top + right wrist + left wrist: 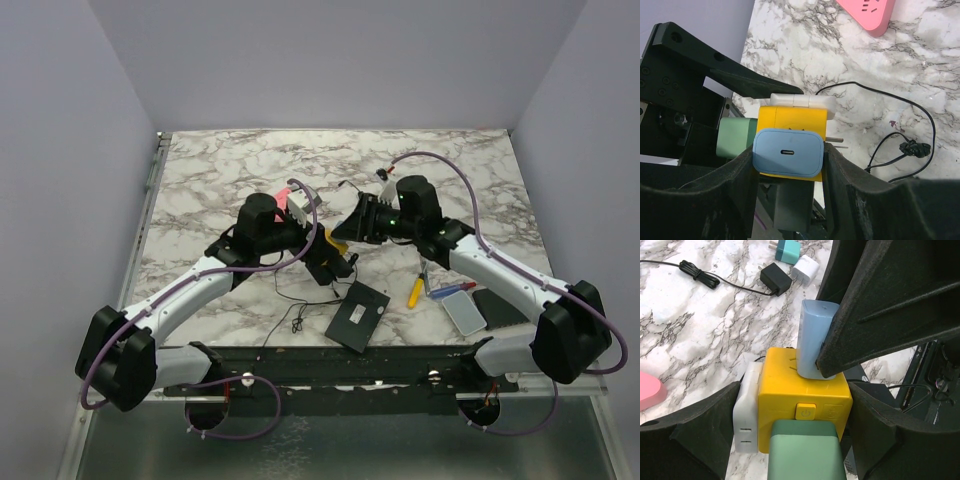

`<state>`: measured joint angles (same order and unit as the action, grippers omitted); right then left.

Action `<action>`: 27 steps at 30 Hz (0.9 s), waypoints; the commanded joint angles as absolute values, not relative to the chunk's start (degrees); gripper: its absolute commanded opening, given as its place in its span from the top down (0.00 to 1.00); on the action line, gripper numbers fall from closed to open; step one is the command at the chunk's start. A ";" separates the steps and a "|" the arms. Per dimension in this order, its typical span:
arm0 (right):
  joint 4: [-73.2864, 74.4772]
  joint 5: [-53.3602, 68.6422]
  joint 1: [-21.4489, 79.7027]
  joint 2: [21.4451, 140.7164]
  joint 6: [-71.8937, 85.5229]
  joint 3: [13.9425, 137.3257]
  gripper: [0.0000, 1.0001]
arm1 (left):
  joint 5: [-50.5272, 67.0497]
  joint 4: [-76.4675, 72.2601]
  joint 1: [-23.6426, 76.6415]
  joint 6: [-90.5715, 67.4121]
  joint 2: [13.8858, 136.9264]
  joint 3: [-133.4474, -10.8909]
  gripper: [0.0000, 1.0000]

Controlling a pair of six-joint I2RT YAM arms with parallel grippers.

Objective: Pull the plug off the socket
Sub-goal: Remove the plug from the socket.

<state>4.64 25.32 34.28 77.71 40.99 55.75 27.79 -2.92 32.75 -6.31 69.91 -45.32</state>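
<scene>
Mid-table: blue plug seated in yellow socket cube.
Beyond a black box at the near edge, the left gripper clamps the cube across its sides, a white adapter on one face; the right gripper is closed on the plug. A pink power strip lies farther back.

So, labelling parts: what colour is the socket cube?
Socket cube: yellow, best in left wrist view.

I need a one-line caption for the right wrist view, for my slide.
Right gripper closed on the light blue charger, which is plugged into the yellow socket cube.
</scene>
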 commanded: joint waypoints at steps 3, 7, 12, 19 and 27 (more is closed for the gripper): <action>5.54 20.01 37.26 75.46 40.61 59.83 1.00 | 23.74 -3.20 32.70 -6.72 70.62 -46.65 1.00; 8.17 13.22 39.91 75.15 38.88 60.98 1.00 | 23.58 -3.15 32.70 -6.68 70.47 -46.60 1.00; 11.94 7.35 43.07 76.44 36.66 63.37 1.00 | 23.16 -3.16 32.68 -6.79 70.56 -46.61 1.00; 16.33 0.57 47.02 77.93 34.65 66.08 1.00 | 22.69 -3.16 32.70 -6.76 70.49 -46.57 1.00; 20.84 -7.64 50.56 79.35 32.70 69.23 1.00 | 22.32 -3.15 32.68 -6.73 70.22 -46.51 1.00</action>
